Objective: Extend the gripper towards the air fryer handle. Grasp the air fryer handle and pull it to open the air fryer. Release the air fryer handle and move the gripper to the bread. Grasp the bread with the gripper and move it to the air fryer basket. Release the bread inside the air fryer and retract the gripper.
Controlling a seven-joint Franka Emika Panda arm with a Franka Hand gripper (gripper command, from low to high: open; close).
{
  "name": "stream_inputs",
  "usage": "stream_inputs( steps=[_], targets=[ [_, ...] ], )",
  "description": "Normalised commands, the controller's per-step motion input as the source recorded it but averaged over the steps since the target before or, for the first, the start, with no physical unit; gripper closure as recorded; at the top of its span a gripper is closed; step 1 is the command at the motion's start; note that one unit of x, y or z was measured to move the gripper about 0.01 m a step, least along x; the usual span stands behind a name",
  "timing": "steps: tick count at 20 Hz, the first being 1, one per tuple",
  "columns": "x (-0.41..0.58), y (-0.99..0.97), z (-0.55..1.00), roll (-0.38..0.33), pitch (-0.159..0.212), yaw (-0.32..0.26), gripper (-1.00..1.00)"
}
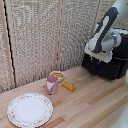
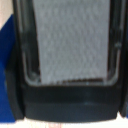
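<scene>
The black air fryer (image 1: 112, 62) stands at the exterior view's right, on the wooden table. My gripper (image 1: 98, 55) hangs just above its front, where the air fryer basket (image 1: 91, 64) juts toward the table's middle. Against the black plastic of the air fryer handle, the state of the fingers, open or closed, does not show. The wrist view shows the black air fryer handle, with a grey panel, between the fingers. The bread (image 1: 68, 86), a small golden-orange piece, lies on the table beside the pink cup (image 1: 52, 84), well away from the gripper.
A small white bowl (image 1: 57, 75) with yellow contents sits behind the cup. A large patterned plate (image 1: 29, 109) lies near the table's front at the exterior view's left. A woven screen (image 1: 40, 35) backs the table.
</scene>
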Motion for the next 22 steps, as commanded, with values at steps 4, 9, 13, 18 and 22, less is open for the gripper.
stream_inputs(
  steps=[4, 9, 13, 18, 22],
  targets=[
    [-0.345, 0.96, -0.47, -0.035, -0.001, 0.0, 1.0],
    [-0.266, 1.0, -0.51, -0.044, -0.013, -0.001, 1.0],
    [0.02, 0.96, -0.31, -0.045, -0.006, -0.044, 1.0],
    [0.029, 0.4, -0.02, -0.038, 0.008, -0.09, -1.0],
    [0.106, 0.11, -0.02, -0.007, 0.02, -0.012, -1.0]
  ],
)
